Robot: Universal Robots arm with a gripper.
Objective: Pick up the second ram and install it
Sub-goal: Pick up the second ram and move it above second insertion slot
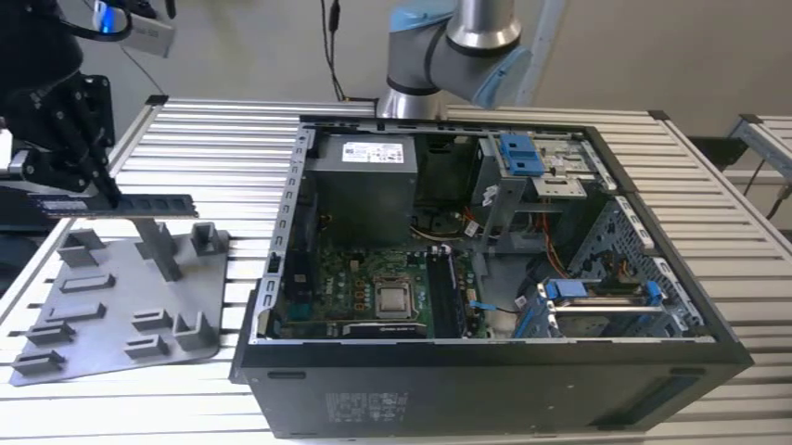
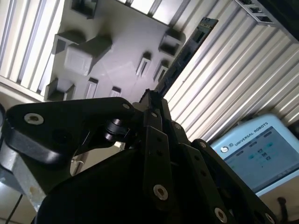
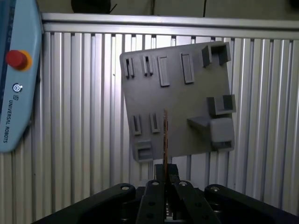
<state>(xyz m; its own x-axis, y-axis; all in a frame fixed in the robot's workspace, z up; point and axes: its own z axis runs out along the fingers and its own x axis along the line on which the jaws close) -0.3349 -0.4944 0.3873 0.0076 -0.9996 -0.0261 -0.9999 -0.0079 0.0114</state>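
**Ram pinched near its middle above the tray**

The jaws are closed on the ram [image 1: 124, 204], gripping it near the middle of its length. In the first wrist view the ram [image 3: 164, 133] shows edge-on, running straight out from between the jaws, so the grip looks square rather than skewed. In the second wrist view its dark length [image 2: 187, 51] reaches away over the grey plastic.

In the upper left of the exterior view the ram hangs level, on its long edge, with most of it free. Holding it near the middle likely leaves the lower contact edge clear to meet a slot.

Below it lies the tray [image 1: 118, 320], whose raised blocks probably hold parts upright so the jaws can take them from above. One tall block [image 1: 158, 250] stands right under the ram; I cannot tell whether they touch.

The open case [image 1: 693, 306] sits well apart toward the exterior view's right, on the same slatted desk [image 1: 210, 139]. It lies on its side with the board [image 1: 359, 278] facing up, which suits a downward insertion.
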